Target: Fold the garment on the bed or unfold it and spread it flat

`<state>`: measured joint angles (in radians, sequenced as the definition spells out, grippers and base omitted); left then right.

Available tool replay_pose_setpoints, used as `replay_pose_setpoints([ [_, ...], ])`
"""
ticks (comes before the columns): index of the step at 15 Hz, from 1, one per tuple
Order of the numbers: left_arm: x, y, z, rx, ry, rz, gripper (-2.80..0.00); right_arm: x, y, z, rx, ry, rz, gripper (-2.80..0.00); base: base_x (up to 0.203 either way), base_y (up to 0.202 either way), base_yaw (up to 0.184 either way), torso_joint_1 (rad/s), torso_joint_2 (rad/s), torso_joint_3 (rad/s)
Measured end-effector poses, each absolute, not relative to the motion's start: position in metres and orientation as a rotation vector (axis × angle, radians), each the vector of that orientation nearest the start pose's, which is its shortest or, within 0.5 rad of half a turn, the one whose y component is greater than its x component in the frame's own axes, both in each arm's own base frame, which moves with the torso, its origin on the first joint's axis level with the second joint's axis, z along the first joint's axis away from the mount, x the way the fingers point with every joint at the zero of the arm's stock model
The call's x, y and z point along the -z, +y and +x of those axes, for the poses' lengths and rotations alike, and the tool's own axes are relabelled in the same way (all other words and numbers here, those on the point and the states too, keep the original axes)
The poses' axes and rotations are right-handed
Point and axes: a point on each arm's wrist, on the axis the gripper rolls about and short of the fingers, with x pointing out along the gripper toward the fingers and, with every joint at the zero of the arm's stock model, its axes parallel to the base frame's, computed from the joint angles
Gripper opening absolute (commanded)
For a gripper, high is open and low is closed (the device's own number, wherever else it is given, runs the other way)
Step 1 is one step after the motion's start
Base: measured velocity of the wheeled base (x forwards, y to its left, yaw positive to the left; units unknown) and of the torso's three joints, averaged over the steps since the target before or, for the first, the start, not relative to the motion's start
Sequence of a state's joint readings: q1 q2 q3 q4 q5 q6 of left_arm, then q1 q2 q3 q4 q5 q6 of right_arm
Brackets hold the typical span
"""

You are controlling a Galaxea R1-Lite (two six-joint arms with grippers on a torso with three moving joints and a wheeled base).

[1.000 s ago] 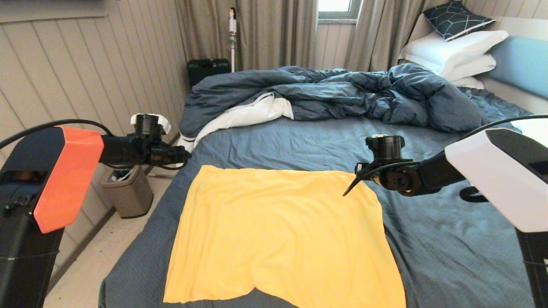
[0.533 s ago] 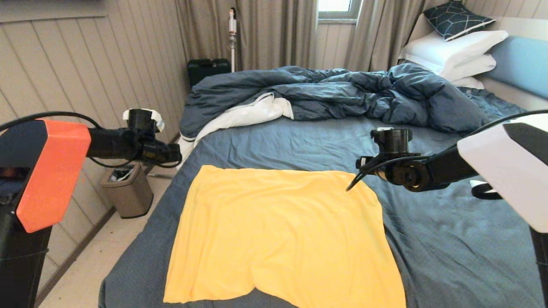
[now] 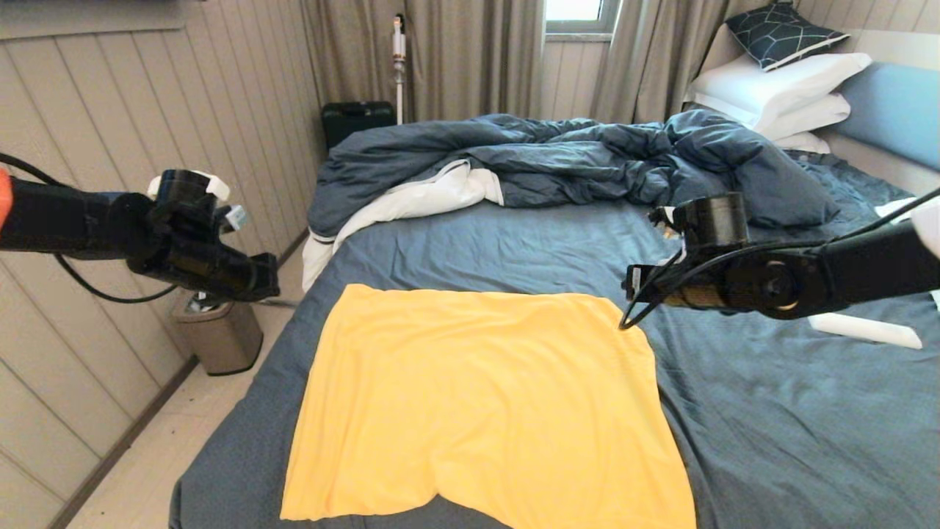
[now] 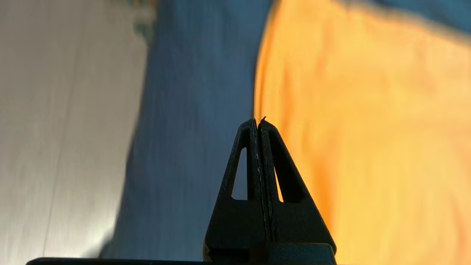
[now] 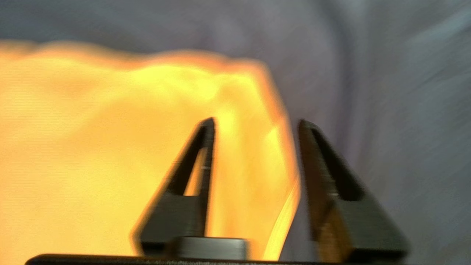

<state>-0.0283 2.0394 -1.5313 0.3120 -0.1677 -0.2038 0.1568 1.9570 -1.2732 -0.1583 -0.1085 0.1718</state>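
Right gripper fingers apart, empty, over far right corner of thin yellow-orange T-shirt | left gripper closed, empty | shirt flat on slate-blue bed | step: I draw both arms back from shirt | next: move arms farther out to the sides.

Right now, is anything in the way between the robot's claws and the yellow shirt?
No, nothing visible. The right gripper hangs open over the garment's far right corner. The left gripper is shut, off the bed's left side.

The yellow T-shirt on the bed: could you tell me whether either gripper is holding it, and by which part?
Nothing is held. The left gripper is shut and empty; the right gripper is open above the yellow T-shirt's far right corner.
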Motion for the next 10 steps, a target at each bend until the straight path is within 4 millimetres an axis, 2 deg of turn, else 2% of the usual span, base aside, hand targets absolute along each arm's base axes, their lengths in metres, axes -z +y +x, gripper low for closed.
replay_pose_setpoints([
  [4, -0.154, -0.013, 0.328, 0.087, 0.952, -0.253, -2.80, -0.188, 0.053, 0.323, -0.055, 0.725, 0.157, -2.80, 0.000, 0.000, 0.000, 0.000, 0.00, 0.000],
  [8, -0.110, -0.017, 0.261, 0.052, 1.028, -0.215, -2.80, -0.188, 0.044, 0.274, -0.031, 0.829, 0.157, -2.80, 0.000, 0.000, 0.000, 0.001, 0.00, 0.007],
  [10, -0.089, -0.022, 0.237, 0.047, 1.024, -0.183, -2.80, -0.194, 0.036, 0.256, -0.009, 0.858, 0.158, -2.80, 0.000, 0.000, 0.000, 0.000, 0.00, 0.000],
])
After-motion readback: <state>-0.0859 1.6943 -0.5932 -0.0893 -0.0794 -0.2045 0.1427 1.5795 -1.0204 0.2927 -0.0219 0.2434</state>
